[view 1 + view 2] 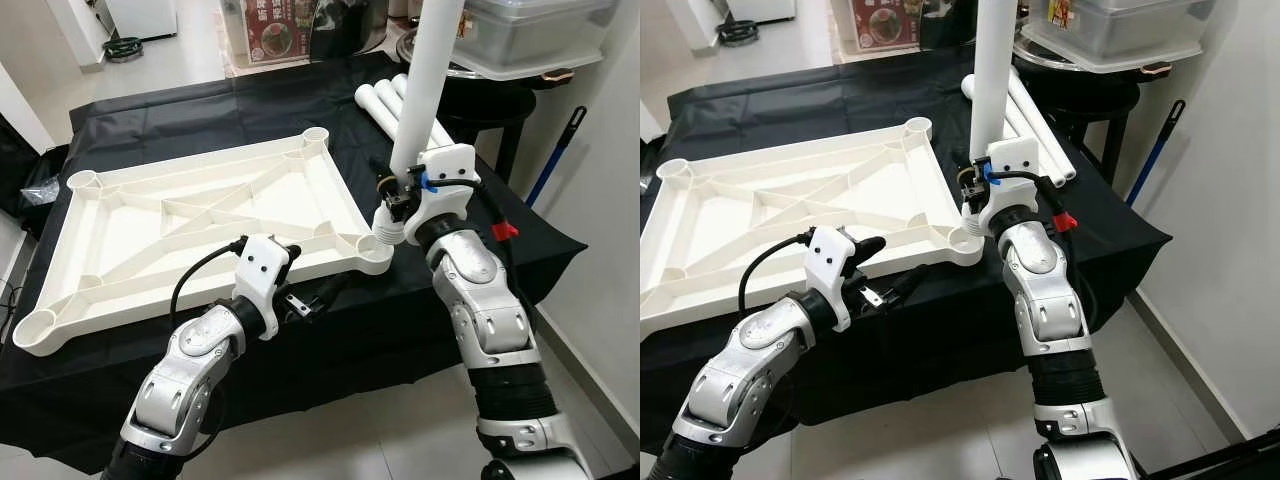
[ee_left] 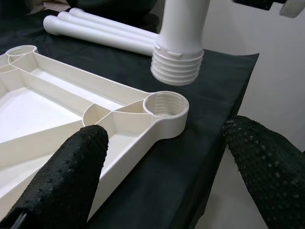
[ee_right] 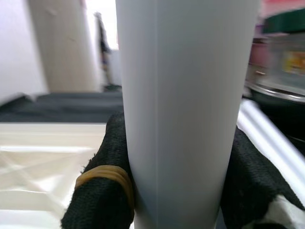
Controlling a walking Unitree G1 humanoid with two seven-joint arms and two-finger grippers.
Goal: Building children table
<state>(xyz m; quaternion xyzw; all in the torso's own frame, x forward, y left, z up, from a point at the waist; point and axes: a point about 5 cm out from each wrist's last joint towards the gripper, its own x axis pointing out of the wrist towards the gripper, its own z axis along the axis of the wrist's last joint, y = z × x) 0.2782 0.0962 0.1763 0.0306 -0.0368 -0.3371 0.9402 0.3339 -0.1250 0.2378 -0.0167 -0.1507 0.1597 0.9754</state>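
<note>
Starting at the left, the upturned white tabletop (image 1: 200, 225) lies flat on the black-draped worktop (image 1: 470, 250), its ribbed underside facing up and a round threaded socket at each corner. The left gripper (image 1: 318, 295) hovers at the near edge of the tabletop, its jaws spread wide and grasping nothing; in the left wrist view the two black fingers (image 2: 66, 167) frame the near right corner socket (image 2: 164, 104), one lying over the tabletop's edge and the other out over the cloth beyond the corner. Whether that finger presses on the plastic cannot be told. Further right, the right gripper (image 1: 975, 195) is clenched around a white leg (image 1: 992, 70), its padded jaws pressed against both sides of the tube in the right wrist view. The leg's long axis stands close to upright, and its threaded lower end (image 2: 177, 64) hangs just above and slightly behind the socket, not yet touching it. The coming move likely turns on that small offset: the thread probably has to be brought square over the socket mouth, lowered straight down and then turned. Three spare legs (image 1: 385, 100) lie side by side on the cloth behind the right arm, near the far right corner of the tabletop.
</note>
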